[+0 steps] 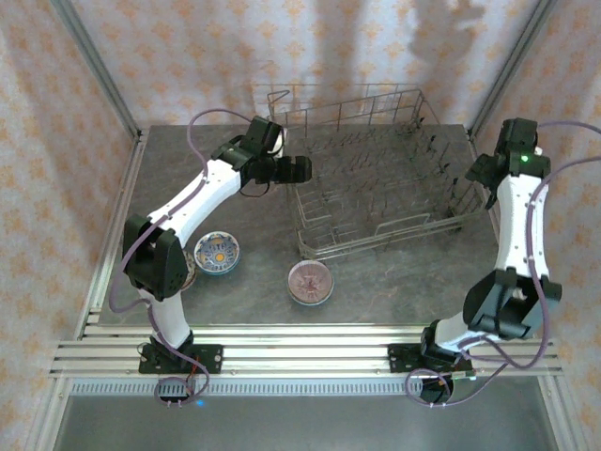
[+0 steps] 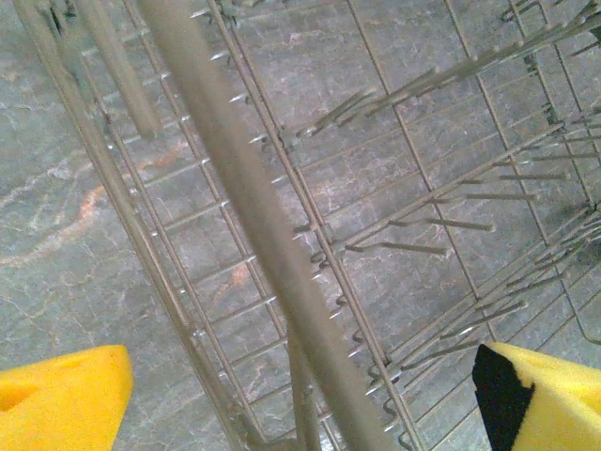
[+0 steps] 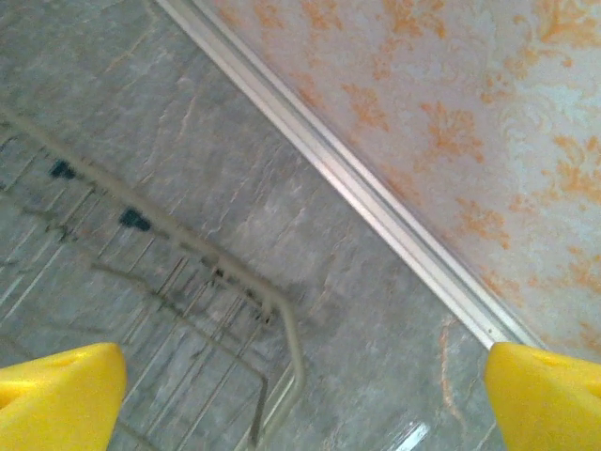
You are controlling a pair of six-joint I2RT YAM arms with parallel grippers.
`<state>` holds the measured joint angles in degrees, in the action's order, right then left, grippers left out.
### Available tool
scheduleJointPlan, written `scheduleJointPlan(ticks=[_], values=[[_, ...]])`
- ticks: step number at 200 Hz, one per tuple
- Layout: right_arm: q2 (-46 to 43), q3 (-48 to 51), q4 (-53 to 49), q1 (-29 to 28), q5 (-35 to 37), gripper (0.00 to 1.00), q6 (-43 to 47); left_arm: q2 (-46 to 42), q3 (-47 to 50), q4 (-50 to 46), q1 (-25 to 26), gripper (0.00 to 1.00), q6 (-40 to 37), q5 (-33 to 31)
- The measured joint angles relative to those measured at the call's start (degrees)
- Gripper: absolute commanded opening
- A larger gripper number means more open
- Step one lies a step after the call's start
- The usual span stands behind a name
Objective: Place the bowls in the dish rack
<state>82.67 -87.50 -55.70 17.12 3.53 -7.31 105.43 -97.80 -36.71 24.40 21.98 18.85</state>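
The grey wire dish rack [image 1: 376, 183] stands at the back middle of the table, with no bowl in it. Two bowls sit on the table in front of it: a blue-white one with an orange centre [image 1: 217, 252] and a pink one [image 1: 310, 282]. The rim of what looks like another bowl [image 1: 192, 272] peeks out beside the left arm's elbow. My left gripper [image 1: 300, 170] hovers open over the rack's left rim [image 2: 244, 216], nothing between its yellow fingertips [image 2: 61, 395]. My right gripper [image 1: 481, 177] is open and empty above the rack's right corner [image 3: 282, 319].
The patterned enclosure wall and its metal base rail [image 3: 376, 188] run close by the right gripper. Upright tines [image 2: 413, 249] stick up inside the rack under the left gripper. Metal rails [image 1: 300, 352] cross the near table edge by the arm bases.
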Motion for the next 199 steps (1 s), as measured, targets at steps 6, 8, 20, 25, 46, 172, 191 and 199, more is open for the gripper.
scheduleJointPlan(ticks=[6,8,20,25,46,172,191,199], values=[[-1.51,1.46,-0.31,-0.39,-0.79,0.97,-0.35,0.24,-0.79,-0.5,0.0,0.94,-0.26,-0.07],[-2.03,2.05,-0.42,-0.55,-1.05,0.97,-0.57,0.39,-1.11,-0.7,0.0,0.93,-0.39,-0.02],[-4.81,5.4,-1.11,-1.79,-2.64,0.97,-1.46,1.2,-2.64,-1.55,0.0,0.93,-0.66,0.02],[-5.7,6.82,-1.46,-2.43,-3.39,0.97,-1.86,1.66,-2.99,-1.88,0.0,0.93,-0.66,0.04],[-8.13,12.37,-1.95,-4.76,-6.03,0.97,-3.87,3.43,-3.56,-2.73,-0.04,0.93,-0.26,1.38],[-1.68,16.15,3.74,-4.98,-12.46,0.99,-7.37,1.9,-0.57,0.7,2.58,0.93,5.7,2.89],[0.02,14.62,4.72,-3.85,-13.68,0.99,-7.54,1.81,-0.33,1.18,3.32,0.93,6.56,2.64],[0.7,13.9,4.96,-3.3,-14.05,1.0,-7.54,1.81,-0.33,1.25,3.65,0.93,6.73,2.58]])
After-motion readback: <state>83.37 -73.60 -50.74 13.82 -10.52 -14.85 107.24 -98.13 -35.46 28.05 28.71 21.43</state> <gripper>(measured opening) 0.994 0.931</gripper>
